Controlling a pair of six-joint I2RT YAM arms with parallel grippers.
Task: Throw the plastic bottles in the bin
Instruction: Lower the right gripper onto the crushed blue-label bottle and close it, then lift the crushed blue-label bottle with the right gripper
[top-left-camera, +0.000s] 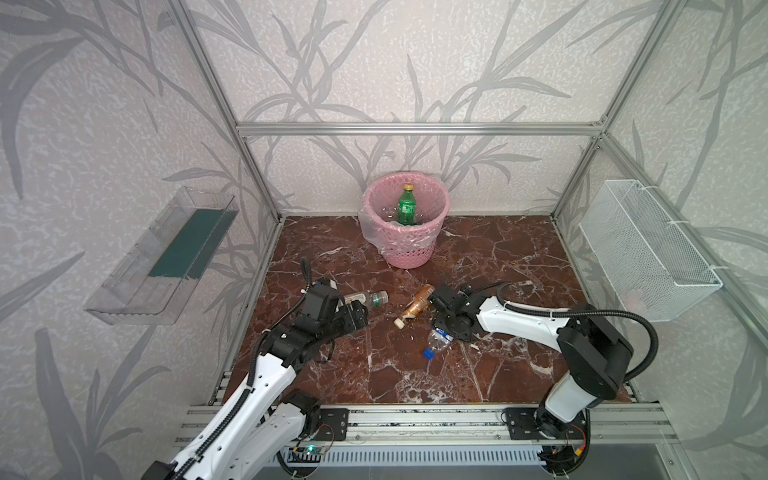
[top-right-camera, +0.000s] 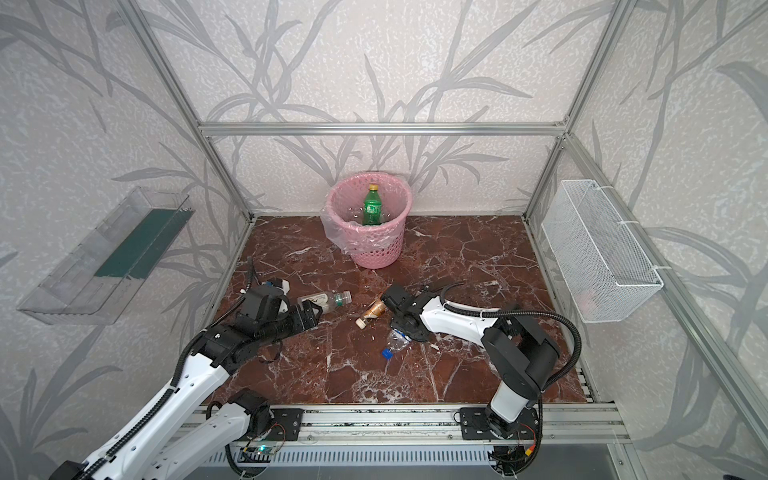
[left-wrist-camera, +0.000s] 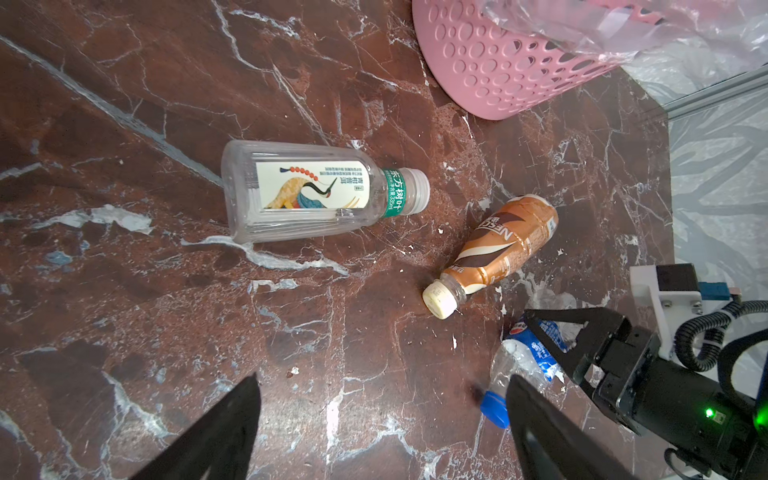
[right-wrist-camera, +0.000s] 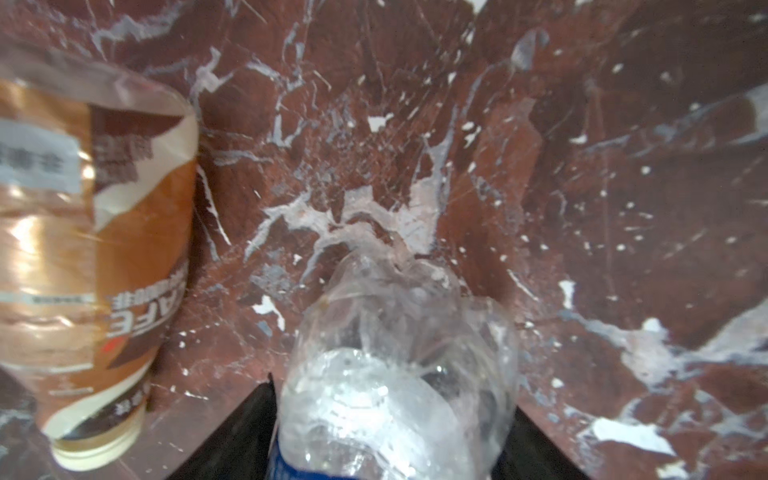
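The bench (top-left-camera: 498, 257) is brown marble. The bin (top-left-camera: 411, 251) stands at the middle of its far edge, against the back wall. A green bottle (top-left-camera: 406, 208) is upright inside it, with some clear ones beside it that are hard to count. Three more bottles lie on their sides about the middle of the bench, well short of the bin.

The right pincer (right-wrist-camera: 392, 419) is down on the one closest to the near edge, a crushed bottle (left-wrist-camera: 523, 361) with a blue label. Its jaws stand one on each side of the body, so they close across the bottle's long axis. That axis runs slantwise, with the blue cap (left-wrist-camera: 494, 405) pointing toward the near left corner. The jaws look close against the plastic, but I cannot tell whether they pinch it yet. The right arm is plainly the nearer one for this bottle. From here the bin lies toward the far edge and a little left. The brown bottle (left-wrist-camera: 494, 249) lies just beside the pincer on that side, so the carry likely wants a lift first.

The left pincer (left-wrist-camera: 382, 386) hangs nearer the left edge with its jaws wide apart and empty. It points at the white-labelled bottle (left-wrist-camera: 307, 195), the one nearest it, whose cap is turned toward the brown one.
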